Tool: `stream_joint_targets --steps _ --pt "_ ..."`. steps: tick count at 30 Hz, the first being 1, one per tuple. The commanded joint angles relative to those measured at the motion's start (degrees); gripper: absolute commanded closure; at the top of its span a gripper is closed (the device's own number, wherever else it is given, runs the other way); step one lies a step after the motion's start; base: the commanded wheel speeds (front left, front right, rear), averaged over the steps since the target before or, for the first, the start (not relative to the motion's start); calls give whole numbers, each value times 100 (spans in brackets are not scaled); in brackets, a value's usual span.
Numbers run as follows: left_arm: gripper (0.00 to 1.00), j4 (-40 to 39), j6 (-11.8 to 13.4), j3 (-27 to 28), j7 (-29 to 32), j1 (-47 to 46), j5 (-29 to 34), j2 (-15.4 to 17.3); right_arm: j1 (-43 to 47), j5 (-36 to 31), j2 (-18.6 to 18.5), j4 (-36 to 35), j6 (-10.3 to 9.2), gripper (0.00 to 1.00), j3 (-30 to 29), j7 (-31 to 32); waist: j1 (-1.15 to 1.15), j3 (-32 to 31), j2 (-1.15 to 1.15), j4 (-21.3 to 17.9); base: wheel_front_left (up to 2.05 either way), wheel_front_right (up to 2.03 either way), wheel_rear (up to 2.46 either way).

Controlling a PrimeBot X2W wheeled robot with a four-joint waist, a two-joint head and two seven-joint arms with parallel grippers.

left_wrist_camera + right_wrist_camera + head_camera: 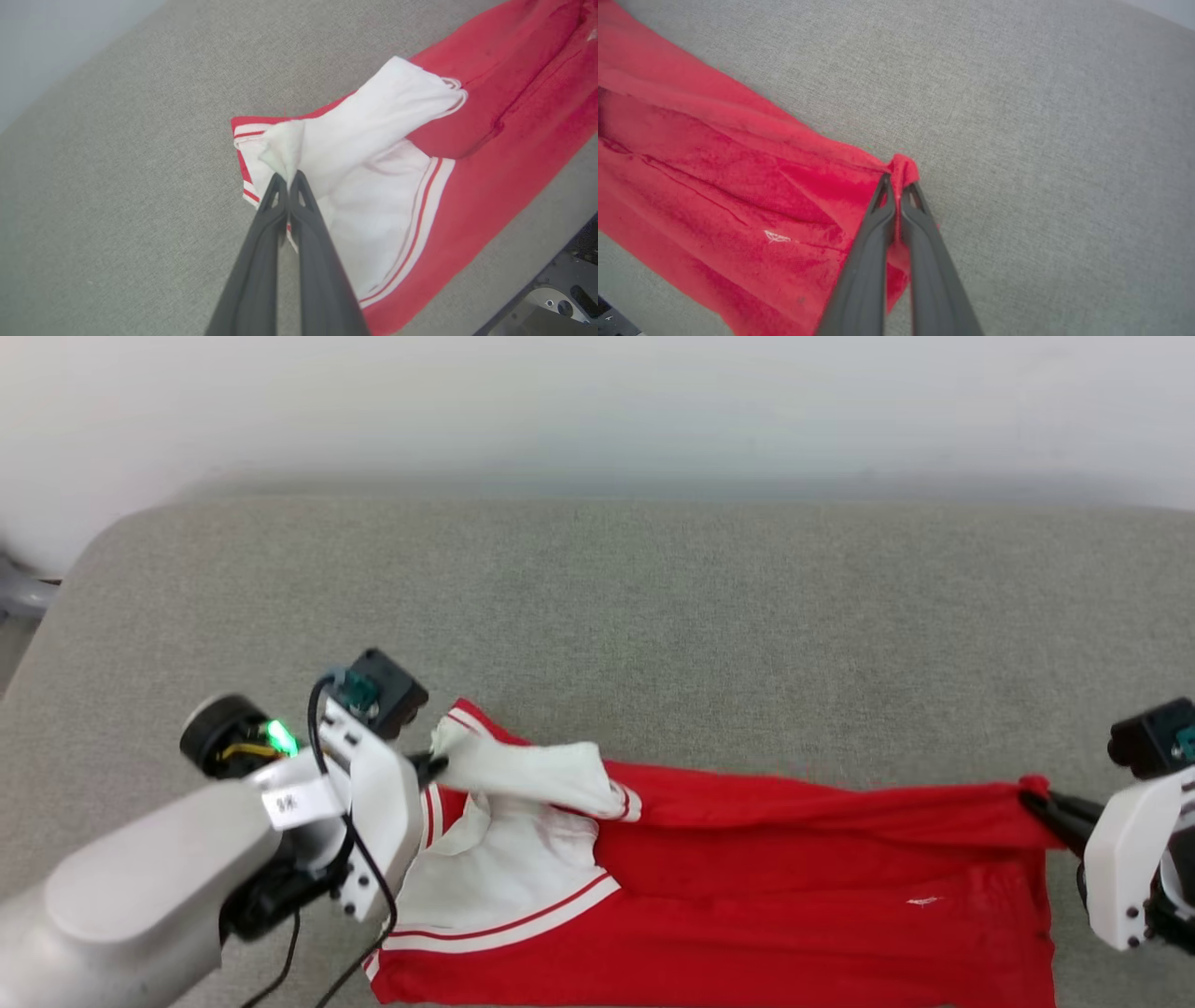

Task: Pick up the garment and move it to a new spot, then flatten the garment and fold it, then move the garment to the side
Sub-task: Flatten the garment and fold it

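Between the two grippers, the shirt [747, 896] lies stretched across a grey fabric surface [653, 616], with its red body toward the right gripper [1038, 800] and its white sleeves toward the left gripper [431, 765]. The left gripper's fingers are fully closed, pinching a fold of white sleeve [532, 773] at their tips. The sleeve is raised and lies over the red-and-white striped trim beside those tips. The right gripper's fingers are fully closed on a bunched red corner [903, 168] of the shirt, with cloth taut from the tips. A small white mark [922, 901] sits on the red cloth near the right gripper. Beyond both grippers the grey surface runs to a pale wall [560, 401].
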Motion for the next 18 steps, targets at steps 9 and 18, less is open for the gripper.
stream_joint_targets --steps 9,18 --pt "100 -367 384 -55 -80 1002 -139 311 870 87 2 -247 -5 100 -315 -55 1 -216 0 32 0 0 0" --pt "100 -283 508 -77 -187 1644 -226 230 1534 69 153 -441 -5 100 -636 -23 1 -144 0 12 0 0 0"
